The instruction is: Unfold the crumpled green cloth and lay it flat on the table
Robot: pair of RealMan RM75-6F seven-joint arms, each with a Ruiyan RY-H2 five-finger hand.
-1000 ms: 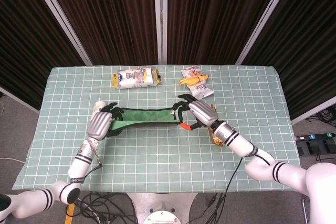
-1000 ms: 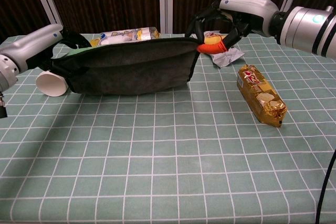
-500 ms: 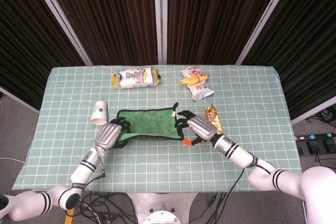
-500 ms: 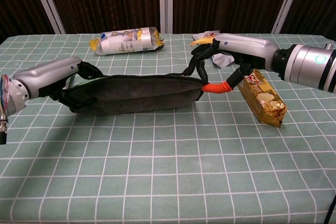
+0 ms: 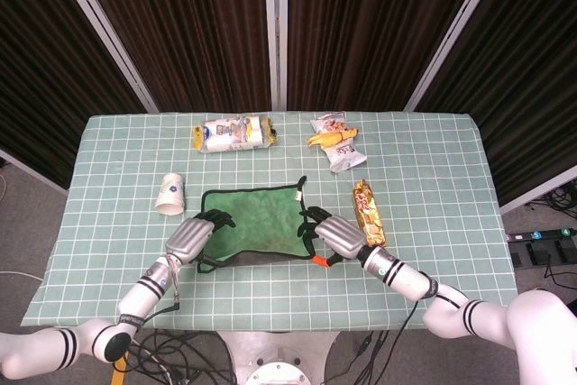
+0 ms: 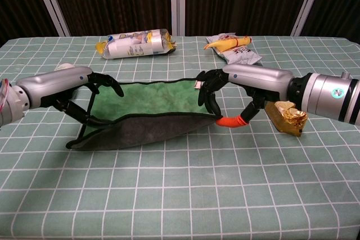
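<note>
The green cloth (image 5: 255, 215) is spread out over the middle of the table, its far part lying flat. Its near edge (image 6: 140, 130) is still raised off the table and shows a dark underside. My left hand (image 5: 193, 237) is letting go of the near left corner, fingers spread. My right hand (image 5: 332, 233) holds the near right corner (image 6: 222, 91), and one of its fingers has an orange tip (image 6: 231, 121). Both hands sit low, just above the table.
A white paper cup (image 5: 169, 194) lies left of the cloth. A white and yellow packet (image 5: 234, 132) and a snack packet (image 5: 335, 142) lie at the back. A gold wrapped bar (image 5: 366, 212) lies just right of my right hand. The table is covered by a green checked cover (image 5: 433, 169).
Both hands came toward me and down with the cloth's corners. The cloth went from hanging as a taut sheet to lying mostly spread on the table.
</note>
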